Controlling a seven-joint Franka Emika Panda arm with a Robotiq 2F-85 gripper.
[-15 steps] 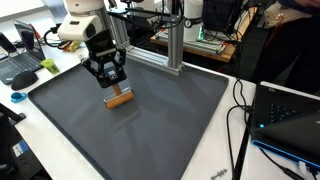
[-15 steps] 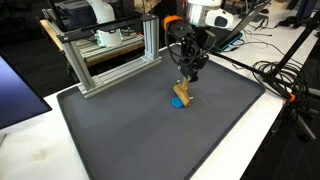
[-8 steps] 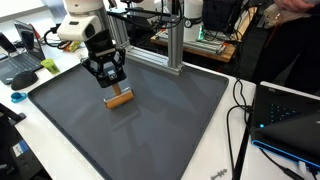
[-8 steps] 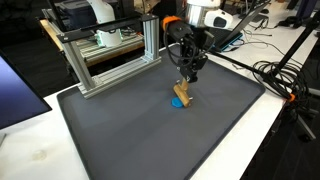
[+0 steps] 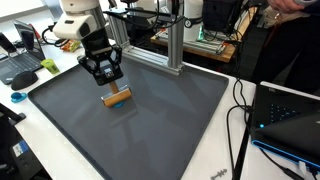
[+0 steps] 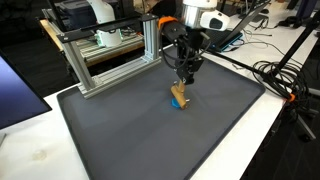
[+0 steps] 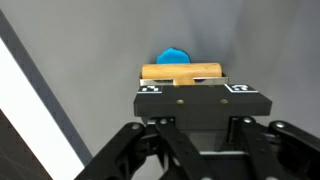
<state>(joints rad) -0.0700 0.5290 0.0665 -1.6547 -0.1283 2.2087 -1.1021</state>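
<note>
**Gripper clamped on a wooden roller, blue piece right next to it**

Going left to right in the wrist view: a white strip of tabletop (image 7: 28, 112) runs down the left side; then the dark grey mat (image 7: 90, 50) fills the rest; in the middle the gripper (image 7: 195, 90) is clenched on a wooden roller (image 7: 181, 72), which lies crosswise beyond the fingertips, its handle between the two pads; a small blue piece (image 7: 174, 56) pokes out just past the roller's far side; can't tell if those two touch.

In an exterior view the gripper (image 5: 108, 83) points straight down over the left half of the mat (image 5: 150, 125), closer to the back edge than the front one; the wooden roller (image 5: 118, 97) sits just below its tips with a shadow right beneath it; honestly can't say whether it's off the mat or resting on it; to the right along the back edge stands a metal frame (image 5: 172, 45); past the mat's right edge, some black cables (image 5: 238, 110) cross the white tabletop (image 5: 215, 155), and an open laptop (image 5: 285, 120) is at the far right.

In an exterior view from the opposite side, the metal frame (image 6: 110, 55) comes first on the left; then the gripper (image 6: 185, 78), the roller (image 6: 180, 93) and the blue piece (image 6: 176, 103) peeking out low beside it, near the mat's middle.
</note>
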